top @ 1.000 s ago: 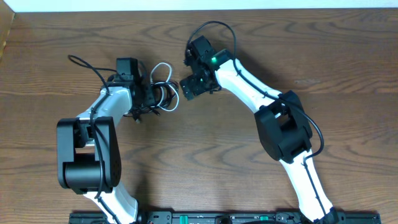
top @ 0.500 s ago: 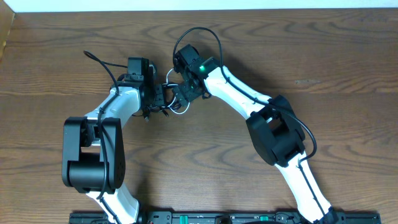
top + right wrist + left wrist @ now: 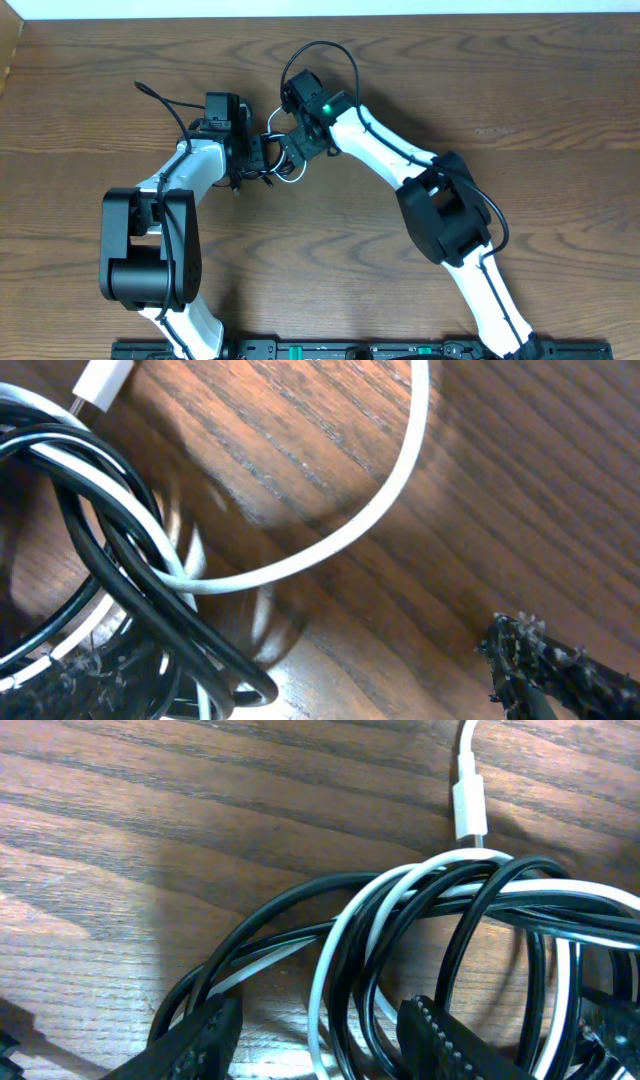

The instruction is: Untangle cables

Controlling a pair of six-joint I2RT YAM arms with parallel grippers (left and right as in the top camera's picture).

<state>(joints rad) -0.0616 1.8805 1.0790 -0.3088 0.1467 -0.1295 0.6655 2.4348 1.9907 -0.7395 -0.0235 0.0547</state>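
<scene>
Cables (image 3: 420, 910) knotted in one bundle, far-centre of worktop (image 3: 400, 60), between both arms | your left tool (image 3: 320, 1030) half-closed, clamped round bundle | your right tool (image 3: 300, 670) spread wide, gripping nothing, bundle against one finger | white plug (image 3: 468, 805) flat on wood

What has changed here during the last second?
The right gripper moved left to the cables, jaws open, nothing taken. The left gripper shifted slightly right, the cables with it. Its hold on the cables stayed as it was; in the last half second nothing visibly moved.
</scene>
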